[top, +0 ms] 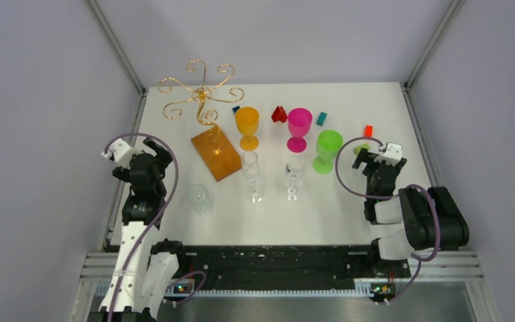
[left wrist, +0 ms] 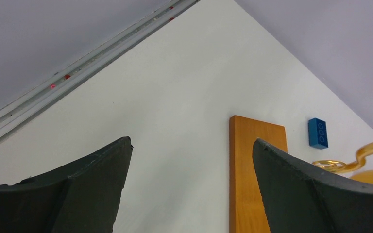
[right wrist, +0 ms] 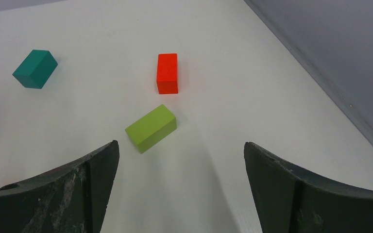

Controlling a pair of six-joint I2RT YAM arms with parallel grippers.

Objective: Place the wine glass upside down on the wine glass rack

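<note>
Since no glass hangs from the thin gold wire wine glass rack (top: 201,100) with curled scroll arms on its flat orange-brown wooden base (top: 216,153) at far left, the whole task remains; left fingers (left wrist: 77,194) and right fingers (right wrist: 68,194) are both spread, holding nothing; the nearest clear, smooth wine glass (top: 200,198) stands on the white matte surface (top: 349,215), near the left arm (top: 134,221).

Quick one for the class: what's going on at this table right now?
Nothing is being handled yet. The left gripper is open near the wooden base of the gold wire rack. The right gripper is open, facing small blocks. Three clear glasses and three coloured glasses stand on the table. No glass hangs on the rack.
</note>
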